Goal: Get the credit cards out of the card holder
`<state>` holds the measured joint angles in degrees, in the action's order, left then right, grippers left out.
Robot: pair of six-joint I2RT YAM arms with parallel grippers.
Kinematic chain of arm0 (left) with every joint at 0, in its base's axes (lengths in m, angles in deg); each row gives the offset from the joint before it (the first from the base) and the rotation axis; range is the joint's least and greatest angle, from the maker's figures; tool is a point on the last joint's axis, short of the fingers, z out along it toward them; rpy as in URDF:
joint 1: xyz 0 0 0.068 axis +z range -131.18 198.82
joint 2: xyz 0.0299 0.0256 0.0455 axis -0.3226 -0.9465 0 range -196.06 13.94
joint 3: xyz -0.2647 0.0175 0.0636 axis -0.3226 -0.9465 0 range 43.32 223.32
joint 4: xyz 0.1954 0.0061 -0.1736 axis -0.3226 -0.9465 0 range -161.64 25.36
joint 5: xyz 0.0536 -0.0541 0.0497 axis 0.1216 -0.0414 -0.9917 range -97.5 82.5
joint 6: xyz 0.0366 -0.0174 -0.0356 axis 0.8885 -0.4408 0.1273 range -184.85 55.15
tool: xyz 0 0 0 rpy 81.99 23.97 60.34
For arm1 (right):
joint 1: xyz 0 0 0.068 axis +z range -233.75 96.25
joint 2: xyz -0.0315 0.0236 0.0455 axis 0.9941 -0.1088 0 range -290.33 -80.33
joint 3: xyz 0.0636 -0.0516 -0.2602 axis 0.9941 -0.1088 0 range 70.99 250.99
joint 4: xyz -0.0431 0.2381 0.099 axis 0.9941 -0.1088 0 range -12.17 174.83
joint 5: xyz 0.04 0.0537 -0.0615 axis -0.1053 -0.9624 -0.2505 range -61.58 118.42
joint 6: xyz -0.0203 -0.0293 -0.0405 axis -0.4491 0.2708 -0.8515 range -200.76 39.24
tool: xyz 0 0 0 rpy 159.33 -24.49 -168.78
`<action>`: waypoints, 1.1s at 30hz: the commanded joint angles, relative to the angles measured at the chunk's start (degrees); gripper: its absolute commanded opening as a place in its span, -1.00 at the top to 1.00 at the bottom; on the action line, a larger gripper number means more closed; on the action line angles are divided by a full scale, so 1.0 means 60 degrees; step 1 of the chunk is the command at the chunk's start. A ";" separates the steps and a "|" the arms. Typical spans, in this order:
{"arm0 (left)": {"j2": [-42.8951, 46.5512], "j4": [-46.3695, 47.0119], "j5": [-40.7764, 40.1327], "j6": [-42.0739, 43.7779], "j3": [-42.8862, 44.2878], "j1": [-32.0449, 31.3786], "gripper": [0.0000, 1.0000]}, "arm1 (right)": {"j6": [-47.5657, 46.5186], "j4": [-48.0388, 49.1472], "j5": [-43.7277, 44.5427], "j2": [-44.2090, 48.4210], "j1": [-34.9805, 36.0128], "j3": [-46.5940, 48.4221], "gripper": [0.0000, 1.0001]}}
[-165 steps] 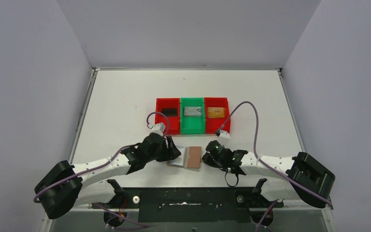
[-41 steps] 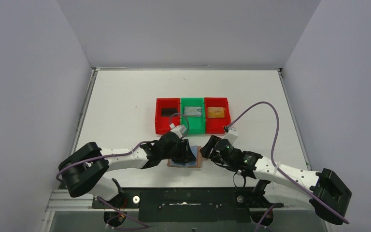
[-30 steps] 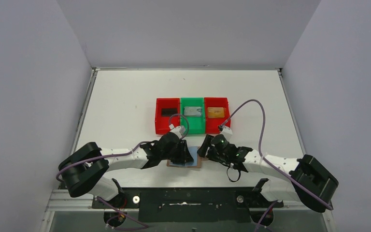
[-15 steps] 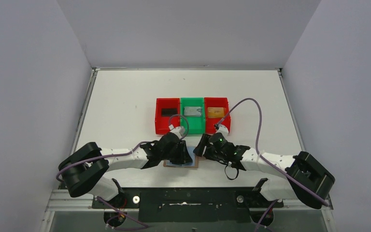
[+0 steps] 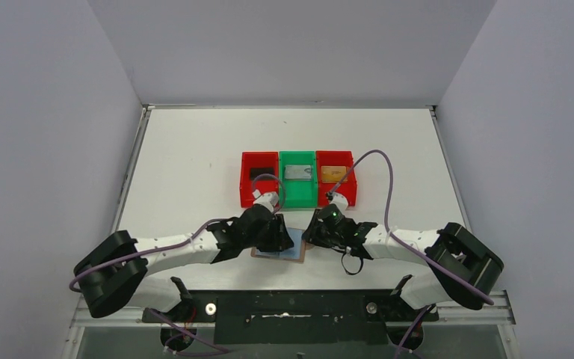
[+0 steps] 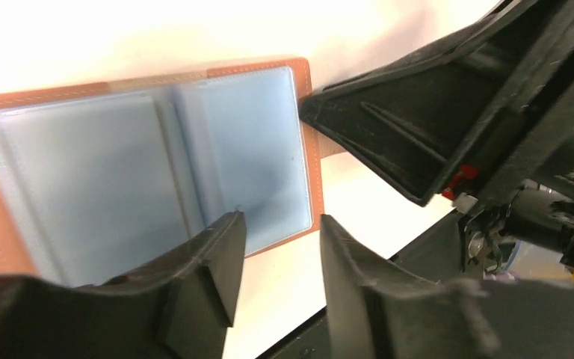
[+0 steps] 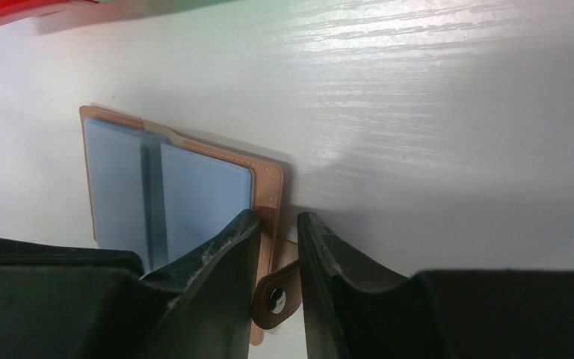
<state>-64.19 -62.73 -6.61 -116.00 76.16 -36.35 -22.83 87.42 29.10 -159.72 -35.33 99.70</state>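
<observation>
The card holder (image 5: 291,253) lies open on the surface (image 5: 194,149), just nearer than the green bin (image 5: 297,194), blue pockets up, slightly more skewed than a moment ago. The left end effector (image 6: 278,228) is part-open, one fingertip (image 6: 228,232) on a pocket, gripping nothing. The right end effector (image 7: 276,224) has narrowed astride the strap tab (image 7: 273,301); grip unclear.

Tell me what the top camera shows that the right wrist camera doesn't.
Only the top view: a black card, a silver card and a gold card lying in the three bins, plus the left hand at the holder. Only the right wrist view: the strap tab, with its snap hole, sitting between the fingers of the right hand. Both: the card holder lying open on the white table, pale blue pockets up.
</observation>
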 commanded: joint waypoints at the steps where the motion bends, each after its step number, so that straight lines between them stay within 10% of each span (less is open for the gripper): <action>1: 0.1172 -0.1138 -0.1383 0.0159 0.0236 0.0046 0.09 | -0.0046 -0.0425 0.0537 0.0001 0.0078 0.0093 0.45; 18: 0.0639 -0.1937 -0.1656 0.0111 -0.0161 0.0408 -0.11 | -0.0104 -0.0432 0.0460 -0.0151 0.0176 0.0137 0.40; 33: -0.0195 0.0971 0.0501 0.0111 -0.0266 0.0407 -0.11 | -0.0061 -0.0248 0.0262 -0.0032 0.0175 0.0079 0.37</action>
<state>-64.08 -62.88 -8.28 -115.63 74.55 -33.88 -22.87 87.38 29.93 -159.72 -34.78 99.81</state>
